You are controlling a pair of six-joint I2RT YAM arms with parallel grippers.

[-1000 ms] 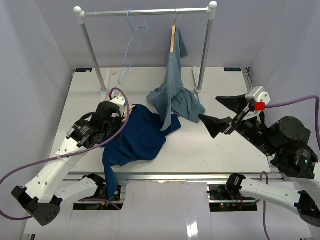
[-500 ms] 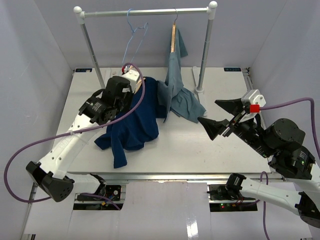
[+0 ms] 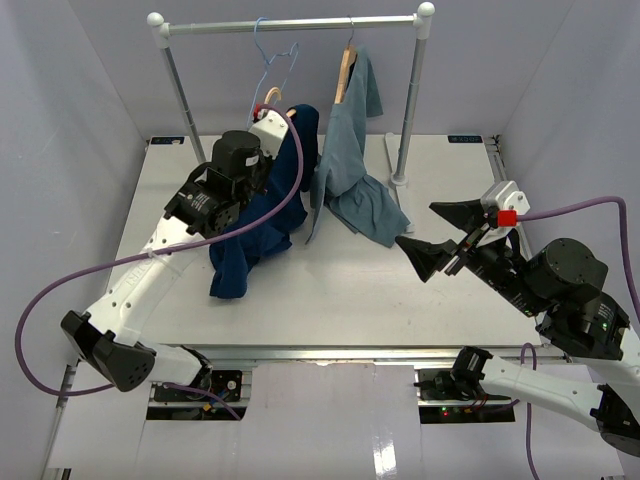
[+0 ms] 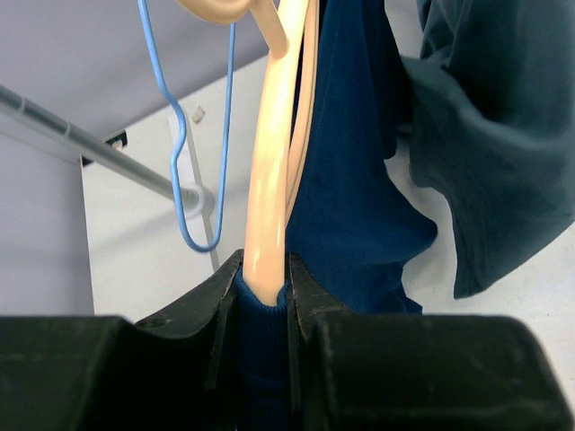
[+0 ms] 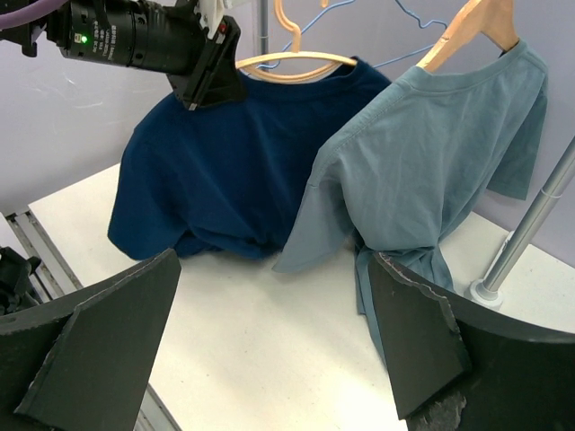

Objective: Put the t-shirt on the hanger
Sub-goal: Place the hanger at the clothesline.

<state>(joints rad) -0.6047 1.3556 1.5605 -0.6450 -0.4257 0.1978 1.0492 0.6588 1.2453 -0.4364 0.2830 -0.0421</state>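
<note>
The navy t-shirt (image 3: 268, 212) hangs on the tan hanger (image 5: 292, 61), its hem still bunched on the table. My left gripper (image 4: 263, 289) is shut on the hanger's shoulder (image 4: 269, 180) through the shirt's ribbed collar and holds it up, well below the rail. The hanger's hook (image 3: 268, 96) sits beside the blue wire hanger, under the rail. My right gripper (image 3: 417, 221) hovers over the table's right side. It is open, with nothing between its fingers (image 5: 108, 332), and it faces the shirts.
A grey-blue shirt (image 3: 352, 165) hangs on its own wooden hanger from the rail (image 3: 290, 24), close to the right of the navy one. A thin blue wire hanger (image 4: 180, 162) hangs to the left. The rail's posts (image 3: 408, 110) stand at the back of the table.
My left arm has lifted the hanger and navy t-shirt off the table and carried them back and up toward the rail. The right arm has barely moved.
</note>
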